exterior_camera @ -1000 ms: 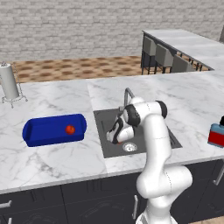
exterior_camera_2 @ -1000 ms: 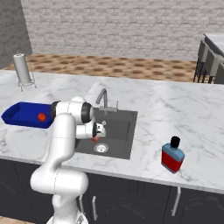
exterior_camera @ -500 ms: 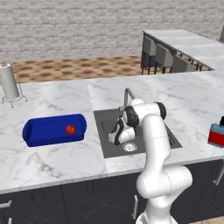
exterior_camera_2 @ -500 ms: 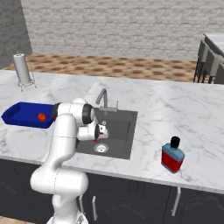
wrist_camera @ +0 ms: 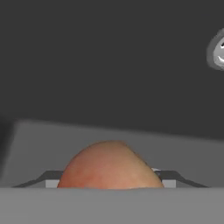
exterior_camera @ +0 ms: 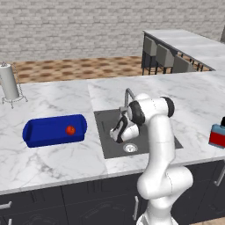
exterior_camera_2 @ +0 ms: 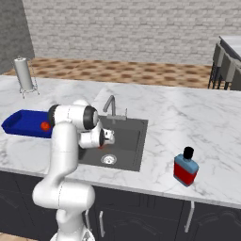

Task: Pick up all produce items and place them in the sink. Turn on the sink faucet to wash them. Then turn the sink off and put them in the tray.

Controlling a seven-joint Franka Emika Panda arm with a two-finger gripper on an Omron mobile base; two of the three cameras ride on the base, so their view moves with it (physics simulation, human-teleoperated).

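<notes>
Your pincer (exterior_camera: 117, 137) is down inside the sink (exterior_camera: 107, 143), at its left half, near the round drain (exterior_camera: 129, 148). From the right base camera the pincer (exterior_camera_2: 104, 142) sits low over the sink (exterior_camera_2: 134, 141), with a bit of red just at its tip. In the hand camera the apple (wrist_camera: 109, 168) sits right at the pincer, between the fingers, dark sink floor behind it and the drain (wrist_camera: 217, 52) at upper right. You can't tell from these views whether the fingers press on the apple or just flank it, so grip state is unclear. The tomato (exterior_camera: 70, 130) lies in the tray (exterior_camera: 39, 136), toward its right end; the tray sits on the table (exterior_camera: 52, 162) left of the sink. From the right the tomato (exterior_camera_2: 45, 125) shows in the tray (exterior_camera_2: 21, 122) just behind your arm. The faucet (exterior_camera: 128, 96) stands at the back rim of the sink. 1 red-and-blue bottle (exterior_camera_2: 185, 168) stands on the table right of the sink. 1 white roll on a wire stand (exterior_camera: 9, 83) is at far left.
</notes>
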